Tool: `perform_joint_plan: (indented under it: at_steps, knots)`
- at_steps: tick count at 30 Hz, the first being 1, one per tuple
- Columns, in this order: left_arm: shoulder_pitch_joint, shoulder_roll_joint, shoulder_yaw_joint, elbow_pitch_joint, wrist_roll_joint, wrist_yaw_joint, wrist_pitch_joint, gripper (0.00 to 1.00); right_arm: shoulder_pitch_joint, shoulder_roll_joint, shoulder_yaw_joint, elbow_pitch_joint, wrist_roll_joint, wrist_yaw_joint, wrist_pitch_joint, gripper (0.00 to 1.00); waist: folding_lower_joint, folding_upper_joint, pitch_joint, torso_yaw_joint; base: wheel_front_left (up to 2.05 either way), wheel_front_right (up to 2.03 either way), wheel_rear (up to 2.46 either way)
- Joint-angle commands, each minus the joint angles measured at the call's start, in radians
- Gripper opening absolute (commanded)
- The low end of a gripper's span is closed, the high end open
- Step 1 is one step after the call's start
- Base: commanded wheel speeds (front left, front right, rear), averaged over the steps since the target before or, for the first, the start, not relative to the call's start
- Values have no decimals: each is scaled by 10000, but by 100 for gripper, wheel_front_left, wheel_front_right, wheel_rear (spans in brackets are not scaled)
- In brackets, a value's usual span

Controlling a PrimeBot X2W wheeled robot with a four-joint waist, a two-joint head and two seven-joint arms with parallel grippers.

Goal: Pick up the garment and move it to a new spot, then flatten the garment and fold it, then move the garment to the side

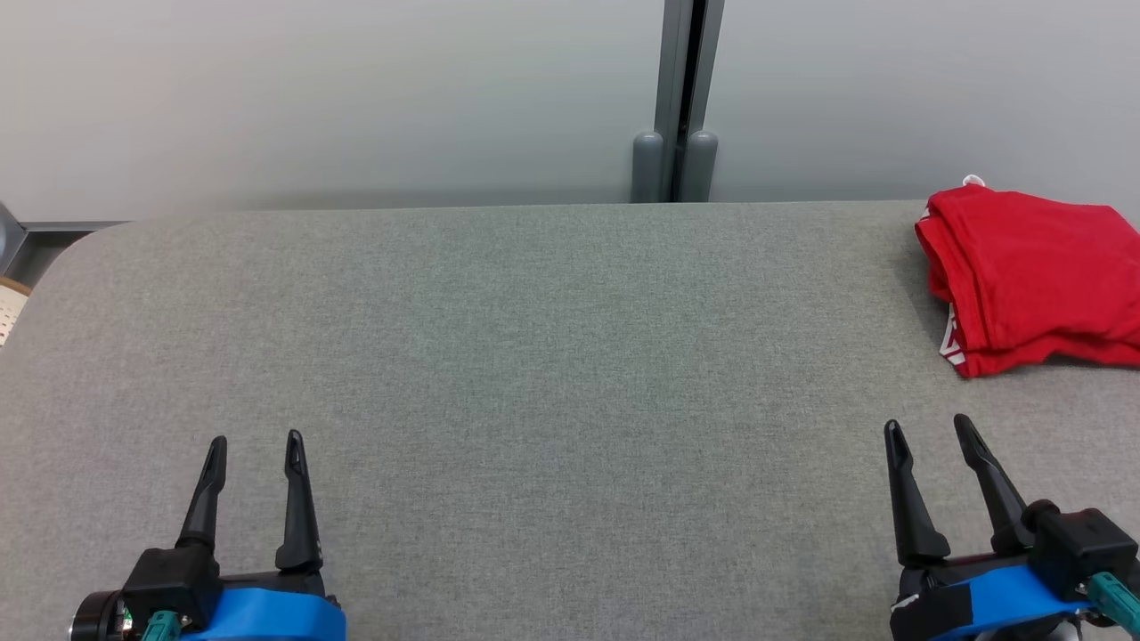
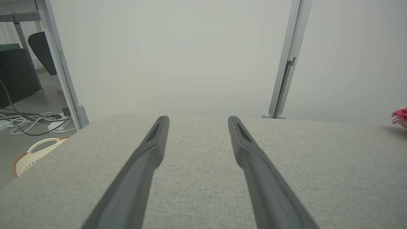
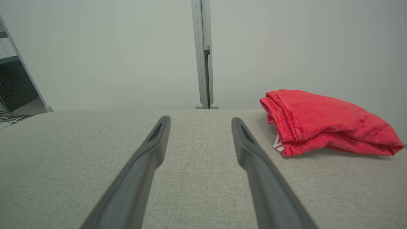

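The garment (image 1: 1033,276) is red cloth with a white printed edge, folded into a thick stack at the far right of the grey table (image 1: 552,356). In the right wrist view the garment (image 3: 324,122) lies ahead and to the right of my fingers, apart from them. My right gripper (image 1: 928,432) stands open near the table's front right, nothing between its fingers. At the front left my left gripper (image 1: 256,441) is open and empty too. A sliver of the garment (image 2: 400,117) shows at the right edge of the left wrist view.
A pale wall with a grey metal post (image 1: 681,98) runs behind the table. Off the table's left end, the left wrist view shows floor cables (image 2: 28,122), a cream basket (image 2: 35,152) and a dark chair (image 2: 41,51).
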Motion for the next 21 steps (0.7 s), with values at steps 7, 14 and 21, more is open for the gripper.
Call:
perform_joint_plan:
  at_steps: [7,14,21]
  knots:
    - [15,13,-79,34,98,64,-25,100,321,63,-77,-446,45,2,249,100,0,0,31,-101,0,0,0]
    - [-50,56,-92,131,138,84,-25,100,342,65,-97,-486,143,2,300,100,0,0,2,-128,0,0,0]
    - [2,11,-70,238,75,88,14,0,250,44,-84,-363,140,0,306,0,0,0,-42,-146,0,0,0]
